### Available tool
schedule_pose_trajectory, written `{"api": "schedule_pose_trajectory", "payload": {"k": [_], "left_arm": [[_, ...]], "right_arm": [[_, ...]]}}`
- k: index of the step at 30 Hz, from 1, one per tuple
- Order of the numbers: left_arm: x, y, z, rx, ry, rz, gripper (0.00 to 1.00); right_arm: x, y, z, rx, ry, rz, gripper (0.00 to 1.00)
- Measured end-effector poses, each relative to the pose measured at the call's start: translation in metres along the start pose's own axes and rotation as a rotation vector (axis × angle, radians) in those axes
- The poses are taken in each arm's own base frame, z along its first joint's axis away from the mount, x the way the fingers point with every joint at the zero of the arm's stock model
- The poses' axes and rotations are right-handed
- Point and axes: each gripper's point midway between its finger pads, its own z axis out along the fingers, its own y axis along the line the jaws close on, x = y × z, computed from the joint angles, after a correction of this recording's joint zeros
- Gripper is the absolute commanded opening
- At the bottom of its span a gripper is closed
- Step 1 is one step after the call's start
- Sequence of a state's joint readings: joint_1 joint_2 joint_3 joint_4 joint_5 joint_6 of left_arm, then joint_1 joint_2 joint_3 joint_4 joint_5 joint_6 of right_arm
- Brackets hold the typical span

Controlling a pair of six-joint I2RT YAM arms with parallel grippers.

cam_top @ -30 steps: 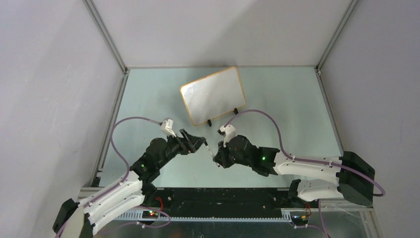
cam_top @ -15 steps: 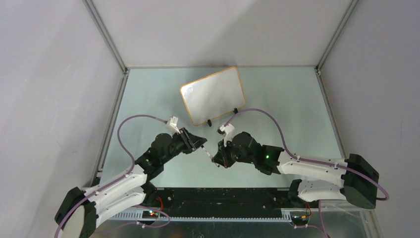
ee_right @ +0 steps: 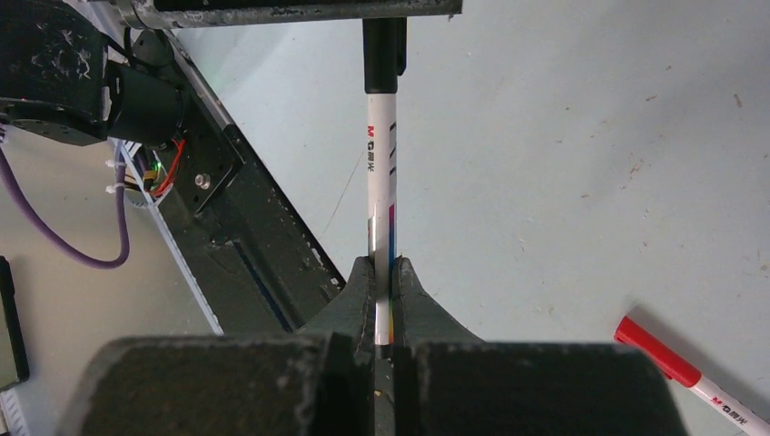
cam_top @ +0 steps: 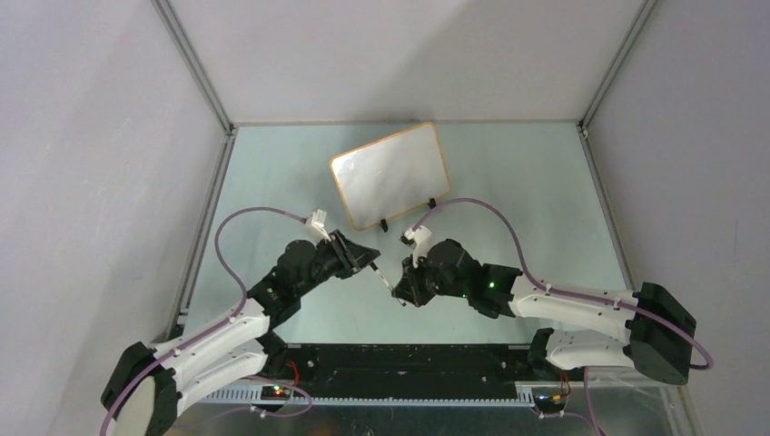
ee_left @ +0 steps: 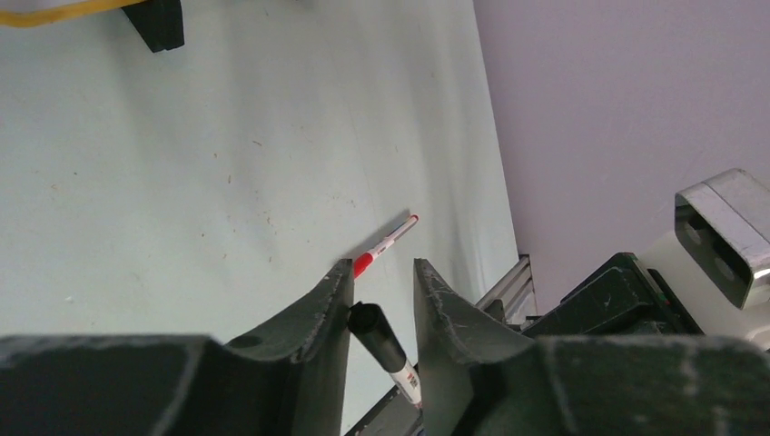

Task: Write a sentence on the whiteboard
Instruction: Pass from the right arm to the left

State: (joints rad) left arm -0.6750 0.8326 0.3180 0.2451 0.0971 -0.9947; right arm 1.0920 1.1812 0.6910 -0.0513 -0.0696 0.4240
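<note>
- No writing has begun, as far as you can see: the whiteboard [cam_top: 390, 175] stands tilted at the far middle of the table [cam_top: 545, 182], and from above its face looks blank, with no sentence on it.
- The work is in its preparation. The black marker [ee_right: 380, 163] is in the air between the two arms, near the front of the table and well apart from the board, with its black cap [ee_left: 368, 320] on.
- What is left, by my judgement: pull the cap off, carry the tip to the board, and write every word.
- Your right claw [ee_right: 382, 272] is pressed together on the white barrel of the marker, pinching it firmly.
- Your left claw [ee_left: 382, 265] is narrowed around the cap. The cap lies against one finger with a sliver of gap at the other, so you cannot tell whether it is clamped yet.
- A red-capped marker [ee_left: 386, 247] lies loose on the table just beyond, touched by nothing.
</note>
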Motion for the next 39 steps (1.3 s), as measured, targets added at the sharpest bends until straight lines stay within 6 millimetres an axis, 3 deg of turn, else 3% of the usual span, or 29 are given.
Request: {"api": "schedule_pose_trajectory", "payload": {"k": [6, 10, 14, 15, 16, 18, 20, 22, 30, 35, 39], "left_arm": [[0.0, 0.004, -0.001, -0.015, 0.001, -0.004, 0.2], [-0.001, 0.001, -0.001, -0.002, 0.001, -0.012, 0.04], [-0.001, -0.001, 0.0, 0.006, 0.004, -0.013, 0.0], [-0.001, -0.001, 0.001, 0.007, 0.006, -0.013, 0.0], [-0.001, -0.001, 0.001, 0.008, 0.006, -0.014, 0.0], [0.0, -0.002, 0.003, 0.014, 0.01, -0.025, 0.0], [0.0, -0.002, 0.003, 0.015, 0.016, -0.036, 0.0], [-0.002, -0.003, 0.003, 0.022, 0.009, -0.061, 0.0], [-0.014, -0.008, -0.004, 0.078, -0.063, -0.207, 0.0], [-0.029, -0.026, -0.009, 0.151, -0.117, -0.326, 0.0], [-0.035, -0.027, -0.011, 0.172, -0.147, -0.442, 0.0]], "right_arm": [[-0.001, -0.004, 0.0, 0.005, 0.0, 0.009, 0.0], [-0.001, -0.004, 0.0, -0.001, 0.006, 0.008, 0.0], [-0.001, -0.005, -0.001, -0.002, 0.005, 0.007, 0.0], [-0.001, -0.005, -0.001, -0.001, 0.005, 0.008, 0.16], [-0.001, -0.005, -0.001, -0.001, 0.005, 0.008, 0.43], [-0.002, -0.006, 0.0, 0.002, 0.004, 0.011, 0.68], [-0.002, -0.008, 0.0, 0.01, -0.003, 0.011, 0.84], [-0.004, -0.01, -0.001, 0.021, -0.025, 0.014, 0.9], [-0.022, -0.016, -0.02, 0.028, -0.244, 0.068, 0.94], [-0.038, -0.007, -0.024, -0.008, -0.405, 0.094, 0.9], [-0.055, 0.01, -0.025, -0.034, -0.516, 0.086, 0.9]]}}
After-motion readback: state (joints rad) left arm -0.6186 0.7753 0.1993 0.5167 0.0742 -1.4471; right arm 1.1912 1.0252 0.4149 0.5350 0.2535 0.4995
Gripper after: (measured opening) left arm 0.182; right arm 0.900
